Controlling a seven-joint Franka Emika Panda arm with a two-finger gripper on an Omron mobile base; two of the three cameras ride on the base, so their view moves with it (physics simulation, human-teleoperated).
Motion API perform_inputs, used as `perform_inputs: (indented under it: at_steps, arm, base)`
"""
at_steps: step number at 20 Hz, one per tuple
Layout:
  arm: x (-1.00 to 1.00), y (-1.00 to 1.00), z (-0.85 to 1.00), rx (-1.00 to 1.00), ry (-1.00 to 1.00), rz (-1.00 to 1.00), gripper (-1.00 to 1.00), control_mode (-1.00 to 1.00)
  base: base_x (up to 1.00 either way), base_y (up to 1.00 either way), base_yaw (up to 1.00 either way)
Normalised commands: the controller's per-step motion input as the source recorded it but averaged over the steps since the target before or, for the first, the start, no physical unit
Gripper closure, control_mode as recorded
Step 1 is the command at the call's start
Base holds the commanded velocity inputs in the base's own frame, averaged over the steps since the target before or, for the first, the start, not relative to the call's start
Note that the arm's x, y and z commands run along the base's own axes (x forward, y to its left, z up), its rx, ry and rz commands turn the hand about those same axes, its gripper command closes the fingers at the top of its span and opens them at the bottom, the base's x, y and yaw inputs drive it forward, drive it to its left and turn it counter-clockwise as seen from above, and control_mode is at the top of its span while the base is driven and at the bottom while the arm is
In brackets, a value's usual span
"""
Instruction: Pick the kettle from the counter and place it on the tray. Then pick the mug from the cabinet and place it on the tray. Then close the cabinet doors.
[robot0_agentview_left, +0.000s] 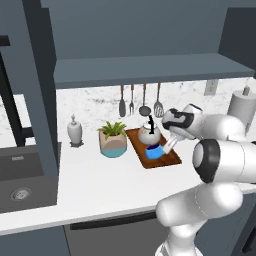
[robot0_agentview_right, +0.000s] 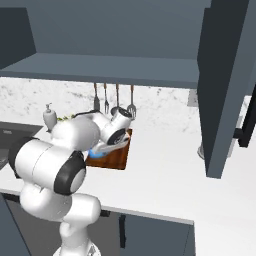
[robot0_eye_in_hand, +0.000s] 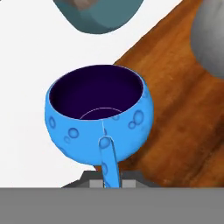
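Holding the mug (robot0_eye_in_hand: 99, 116) by its handle, gripper (robot0_eye_in_hand: 109, 177) clamped tight. Mug hangs straight ahead of the fingertips, over the tray (robot0_agentview_left: 170, 157) near-left edge, partly above counter (robot0_agentview_left: 100, 182). Kettle (robot0_agentview_left: 149, 133) sits beyond it on the tray. Judgement: shift further onto the tray before release.

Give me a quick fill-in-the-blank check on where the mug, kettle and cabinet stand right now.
1. The gripper is shut on the mug's ____.
2. The kettle stands on the ____.
3. The mug's colour is ____.
4. The cabinet doors are ____.

Missing words: handle; tray; blue; open
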Motion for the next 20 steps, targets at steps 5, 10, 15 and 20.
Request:
perform_inputs:
  at_steps: [5, 10, 15, 20]
  arm:
    - [0.36, -0.11, -0.36, 0.0, 0.0, 0.12, 1.0, -1.0]
    - [0.37, -0.09, -0.19, 0.0, 0.0, 0.12, 1.0, -1.0]
    - [0.36, -0.08, -0.14, 0.0, 0.0, 0.11, 1.0, -1.0]
    - [0.01, 0.0, -0.32, 0.0, 0.0, 0.1, 1.0, -1.0]
  base:
    - [0.0, 0.0, 0.0]
    - [0.0, 0.0, 0.0]
    - [0.0, 0.0, 0.0]
    - [0.0, 0.0, 0.0]
